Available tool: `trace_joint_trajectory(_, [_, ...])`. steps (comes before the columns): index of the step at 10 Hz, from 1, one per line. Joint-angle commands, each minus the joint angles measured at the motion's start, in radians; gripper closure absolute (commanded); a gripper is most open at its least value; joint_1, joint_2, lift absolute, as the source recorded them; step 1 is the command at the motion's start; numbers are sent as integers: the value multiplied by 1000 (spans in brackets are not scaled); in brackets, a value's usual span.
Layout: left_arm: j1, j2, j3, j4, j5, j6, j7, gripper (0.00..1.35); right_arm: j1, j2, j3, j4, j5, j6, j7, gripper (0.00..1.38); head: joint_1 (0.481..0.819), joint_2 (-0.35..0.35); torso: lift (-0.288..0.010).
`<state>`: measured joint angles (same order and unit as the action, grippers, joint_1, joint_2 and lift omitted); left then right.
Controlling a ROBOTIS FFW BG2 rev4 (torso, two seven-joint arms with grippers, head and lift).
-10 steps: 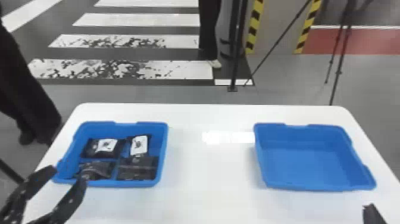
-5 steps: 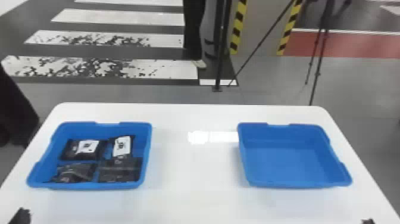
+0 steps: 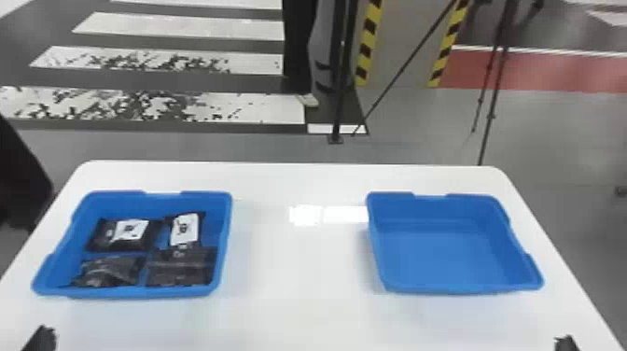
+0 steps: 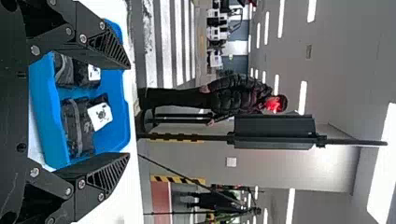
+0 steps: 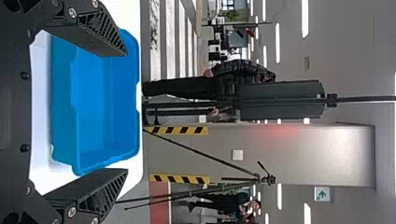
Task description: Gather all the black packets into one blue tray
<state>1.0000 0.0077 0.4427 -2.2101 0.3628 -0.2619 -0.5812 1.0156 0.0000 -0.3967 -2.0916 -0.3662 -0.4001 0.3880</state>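
Lying nearer the partly open left pincer (image 4: 129,111), four black packets (image 3: 103,237) shared one blue tray (image 3: 140,293). The right pincer (image 5: 126,112) was wide; further transfer seemed unnecessary.

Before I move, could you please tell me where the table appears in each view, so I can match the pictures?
Head view: table across the lower half, under the packet tray and the empty tray.
Left wrist view: under the packet tray, beyond the left pincer.
Right wrist view: under the empty tray, beyond the right pincer.
Shared landmark: yellow-and-black stripes past the table's far edge.
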Motion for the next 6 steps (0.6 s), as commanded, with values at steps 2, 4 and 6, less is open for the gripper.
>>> trace_joint_trajectory(2, [-6,1,-4,0,-2,14,1,404,-7,1,4,-1,15,0,0,140,695,-90,-110])
trace_joint_trajectory(4, [-9,1,-6,0,0,19,1,404,-14,1,6,4,23,0,2,140,695,-86,-110])
trace_joint_trajectory(6, [-11,5,-12,0,0,19,0,404,-19,1,8,7,23,0,2,140,695,-85,-110])
